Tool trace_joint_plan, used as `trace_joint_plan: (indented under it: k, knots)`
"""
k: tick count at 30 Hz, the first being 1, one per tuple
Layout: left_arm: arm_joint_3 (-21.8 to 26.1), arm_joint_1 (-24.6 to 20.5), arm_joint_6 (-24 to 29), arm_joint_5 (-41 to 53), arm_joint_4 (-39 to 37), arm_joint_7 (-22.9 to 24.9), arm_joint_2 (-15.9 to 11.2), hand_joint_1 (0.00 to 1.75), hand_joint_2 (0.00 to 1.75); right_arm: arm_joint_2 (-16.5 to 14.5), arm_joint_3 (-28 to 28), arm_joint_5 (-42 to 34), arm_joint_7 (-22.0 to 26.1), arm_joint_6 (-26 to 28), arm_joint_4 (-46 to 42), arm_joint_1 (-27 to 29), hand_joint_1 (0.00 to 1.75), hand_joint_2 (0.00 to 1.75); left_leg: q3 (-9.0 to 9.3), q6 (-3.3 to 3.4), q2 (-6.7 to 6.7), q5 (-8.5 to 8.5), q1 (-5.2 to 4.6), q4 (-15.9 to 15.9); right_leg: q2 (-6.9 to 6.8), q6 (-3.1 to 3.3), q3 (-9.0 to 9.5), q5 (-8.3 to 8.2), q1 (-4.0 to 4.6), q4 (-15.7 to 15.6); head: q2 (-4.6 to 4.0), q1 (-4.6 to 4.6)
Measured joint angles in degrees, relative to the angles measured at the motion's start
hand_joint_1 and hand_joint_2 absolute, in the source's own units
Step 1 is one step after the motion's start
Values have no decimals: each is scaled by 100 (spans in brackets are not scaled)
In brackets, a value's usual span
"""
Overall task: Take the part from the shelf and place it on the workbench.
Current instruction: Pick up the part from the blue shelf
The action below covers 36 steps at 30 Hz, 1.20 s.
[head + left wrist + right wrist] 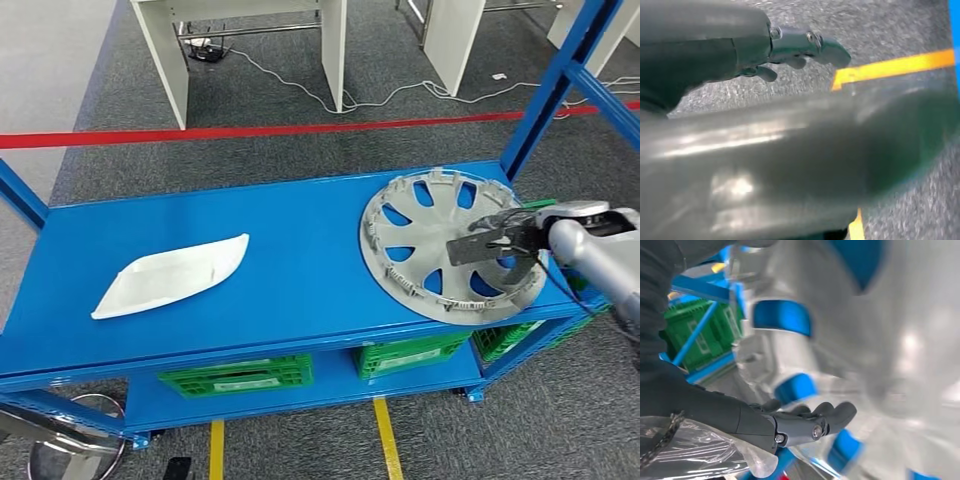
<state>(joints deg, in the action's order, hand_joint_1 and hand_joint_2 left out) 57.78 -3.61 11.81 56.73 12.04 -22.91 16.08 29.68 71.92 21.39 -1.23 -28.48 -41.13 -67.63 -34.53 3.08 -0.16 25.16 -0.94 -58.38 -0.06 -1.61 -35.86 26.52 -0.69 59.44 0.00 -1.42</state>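
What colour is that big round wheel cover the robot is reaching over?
Silver-grey, the wheel cover lets the blue shelf show through its slots; clearest in the head view.

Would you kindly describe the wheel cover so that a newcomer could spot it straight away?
Look at the long blue shelf top of the metal rack. At its right end lies a round silver-grey plastic wheel cover with spoke-like cut-outs, the robot's right hand over it. Its only neighbour on that surface is a flat white pointed part at the left, which has no holes.
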Motion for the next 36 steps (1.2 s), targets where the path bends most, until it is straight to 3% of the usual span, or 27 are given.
trace_joint_plan:
  k: [2,4,5,6,7,9,11,14,16,19,20,21,22,24,26,30,32,34,36]
  knots:
    - [3,-20,1,25,0,-1,11,0,0,-107,92,-31,50,177,96,52,0,175,33,1,5,-47,31,79,3,-45,-192,227,-5,379,0,8]
    - [3,-33,3,47,0,1,17,0,0,-233,183,-47,83,318,218,153,0,175,28,14,5,-52,33,84,2,-92,-530,541,-11,1110,0,12]
    - [3,-30,6,58,0,3,18,0,0,-302,225,-51,90,379,278,223,0,175,28,15,2,-51,34,83,1,-113,-661,613,-20,1381,0,12]
    - [4,-26,8,70,0,7,19,0,0,-366,262,-53,100,433,340,276,0,175,30,13,0,-49,37,79,0,-129,-703,582,-31,1461,0,12]
    - [4,-23,10,80,0,14,19,0,0,-434,290,-54,118,485,399,307,0,175,35,4,-1,-43,42,69,-1,-143,-630,446,-45,1309,0,11]
    - [5,-25,13,95,0,28,16,0,0,-553,330,-52,162,574,523,316,0,175,39,-48,1,-9,49,28,-2,-166,-238,109,-64,567,0,12]
    - [5,-35,15,113,0,39,16,0,0,-677,363,-48,185,638,635,324,0,175,23,-119,6,25,41,-34,22,-108,64,-17,-59,34,0,16]
    - [5,-34,17,127,0,50,13,0,0,-820,382,-47,186,685,754,323,0,175,20,-197,9,28,45,-56,42,38,118,-12,-36,-38,0,21]
    - [5,-36,17,129,0,51,10,0,0,-893,388,-45,200,696,811,311,0,175,-44,-262,6,173,61,-238,27,112,127,-27,-50,-51,0,6]
    - [5,-29,24,142,0,51,5,0,0,-1013,399,-25,255,782,930,332,0,175,-455,-341,4,702,89,-1224,3,168,113,-40,-58,-57,0,-14]
    - [5,-21,29,148,0,52,4,0,0,-1056,402,-15,265,834,984,353,0,175,-577,-350,4,811,94,-1526,0,172,107,-44,-56,-57,0,-13]
    - [5,-14,36,155,0,53,3,0,0,-1103,403,-6,268,893,1046,375,0,175,-612,-349,4,813,96,-1644,-1,174,104,-48,-55,-57,0,-14]
    - [5,-8,43,162,0,53,1,0,0,-1148,403,4,267,951,1108,394,0,175,-540,-339,4,710,97,-1539,0,171,106,-53,-55,-57,0,-14]
    - [5,-6,52,176,0,54,-4,0,0,-1236,403,34,263,1092,1235,427,2,175,-144,-293,3,356,94,-797,4,152,113,-68,-55,-57,0,-15]
    - [5,-12,69,187,0,54,-6,0,0,-1301,403,72,261,1247,1354,461,5,175,169,-243,4,184,78,-166,10,109,106,-87,-37,-61,0,-11]
    - [5,-7,103,202,0,54,-4,0,0,-1384,403,151,281,1403,1533,530,175,175,227,-142,11,141,82,14,20,-14,98,-117,-23,-106,0,-4]
    - [5,-10,106,203,0,53,1,0,0,-1396,402,183,313,1424,1592,558,175,175,233,-73,26,79,108,68,18,-57,-58,84,-22,182,0,17]
    - [5,-6,107,204,0,53,1,0,0,-1397,400,210,365,1435,1630,565,175,175,206,-42,36,57,105,73,15,-85,-395,465,-23,919,0,32]
    - [6,0,107,204,0,53,1,0,0,-1402,396,222,394,1450,1652,565,175,175,196,-34,39,53,98,71,14,-101,-628,636,-24,1468,0,29]
